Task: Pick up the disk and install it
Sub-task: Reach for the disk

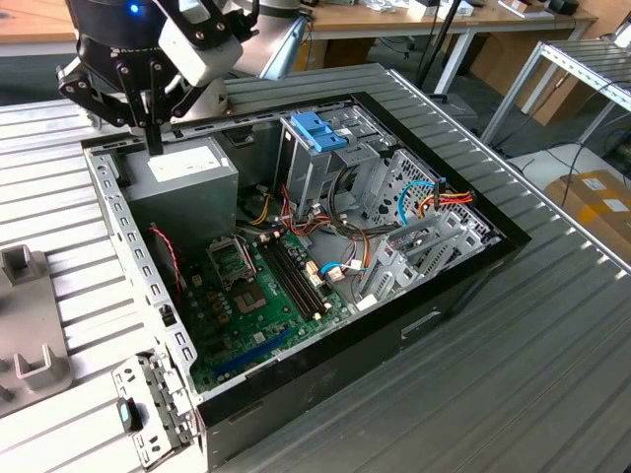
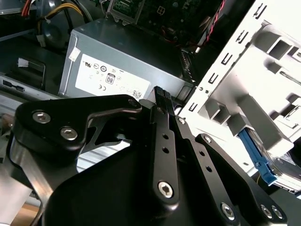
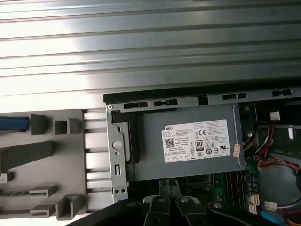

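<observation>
- A ribbed metal table (image 1: pixel 552 394) fills the lower right of the exterior view and is nearest the camera.
- A grey fixture (image 1: pixel 39 315) with raised blocks lies on the table at the lower left edge of the exterior view, just beside the case.
- The disk (image 2: pixel 256 157) sits in this fixture. In the second wrist view it shows at the lower right, with a light-blue rail along its edge and a little grey metal behind the rail, tucked under the fixture's pale blocks. In the first wrist view a blue strip (image 3: pixel 13 123) lies on the fixture at the middle left edge. The disk is well apart from the fingers.
- An open computer case (image 1: pixel 424 315) lies across the centre of the exterior view, black front wall towards the camera.
- Inside it, a green motherboard (image 1: pixel 246 305) sits at lower centre, with red, yellow and blue wires above it.
- A metal drive cage (image 1: pixel 414 197) stands right of centre, and a bare blue bracket (image 1: pixel 317 130) rises at upper centre.
- The grey power supply box (image 1: pixel 187 182), white label on top, fills the case's upper left corner.
- The gripper (image 1: pixel 155 148) hangs at the upper left, pointing down at that box's far edge. Its fingers are pressed together and hold nothing. Whether the tips touch the box cannot be told.
- Wooden desks (image 1: pixel 394 20) run along the top, farthest away.
</observation>
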Action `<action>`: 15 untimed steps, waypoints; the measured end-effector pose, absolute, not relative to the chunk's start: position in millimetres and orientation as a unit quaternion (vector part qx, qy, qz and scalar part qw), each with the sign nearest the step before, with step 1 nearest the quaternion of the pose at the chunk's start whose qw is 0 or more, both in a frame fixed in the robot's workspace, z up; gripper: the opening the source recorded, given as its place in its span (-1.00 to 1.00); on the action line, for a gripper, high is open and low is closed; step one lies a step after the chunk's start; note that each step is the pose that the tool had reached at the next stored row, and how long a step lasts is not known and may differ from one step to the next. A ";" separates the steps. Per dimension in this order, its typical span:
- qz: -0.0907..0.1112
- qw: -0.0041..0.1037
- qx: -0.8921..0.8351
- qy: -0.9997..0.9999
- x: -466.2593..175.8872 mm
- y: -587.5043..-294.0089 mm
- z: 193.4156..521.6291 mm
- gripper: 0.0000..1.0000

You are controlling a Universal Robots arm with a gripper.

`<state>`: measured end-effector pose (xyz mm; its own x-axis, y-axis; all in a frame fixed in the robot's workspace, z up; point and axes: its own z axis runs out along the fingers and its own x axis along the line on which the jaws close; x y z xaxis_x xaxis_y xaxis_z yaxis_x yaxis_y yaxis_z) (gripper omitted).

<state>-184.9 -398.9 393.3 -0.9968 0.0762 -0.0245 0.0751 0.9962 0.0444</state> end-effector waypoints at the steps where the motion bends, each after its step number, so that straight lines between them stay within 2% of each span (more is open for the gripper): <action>1: 0.022 0.013 0.038 0.999 -185.5 -399.0 393.3 -0.80; 15: 0.022 0.013 0.038 0.999 -197.1 -399.0 393.3 -0.80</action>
